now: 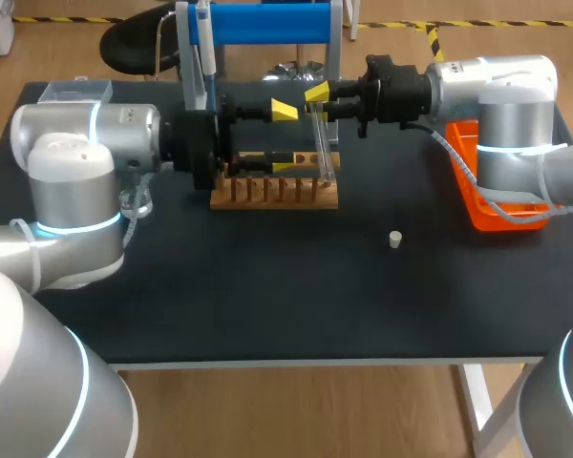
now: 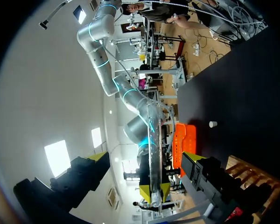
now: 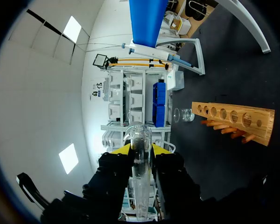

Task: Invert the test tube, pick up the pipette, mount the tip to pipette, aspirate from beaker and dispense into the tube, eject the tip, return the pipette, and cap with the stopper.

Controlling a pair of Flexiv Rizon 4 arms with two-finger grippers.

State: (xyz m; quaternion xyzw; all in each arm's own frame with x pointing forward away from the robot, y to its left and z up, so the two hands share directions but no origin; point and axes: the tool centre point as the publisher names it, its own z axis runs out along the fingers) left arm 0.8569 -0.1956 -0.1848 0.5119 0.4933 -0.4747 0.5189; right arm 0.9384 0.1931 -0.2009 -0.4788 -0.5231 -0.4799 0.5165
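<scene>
Pretty early in the run, I'd say. In the head view the right gripper (image 1: 317, 98) sits just above centre, its fingers pinched narrow on the glass test tube (image 1: 322, 153), which slants down toward the wooden rack (image 1: 275, 191) in the middle of the bench (image 1: 267, 305). The right wrist view backs that up, with the tube clamped between its two yellow tips. The left gripper (image 1: 285, 136) faces it from the left with its fingers spread wide. In the left wrist view the tube runs between them, touching neither.

So we're on the invert step, and I can't tell if the flip is finished. Everything else looks undone:
- The pipette (image 1: 202, 57) hangs on the blue stand (image 1: 267, 21) at upper centre.
- The beaker (image 3: 184, 115) sits beside the rack.
- The stopper (image 1: 394, 239) lies alone, right of centre.
</scene>
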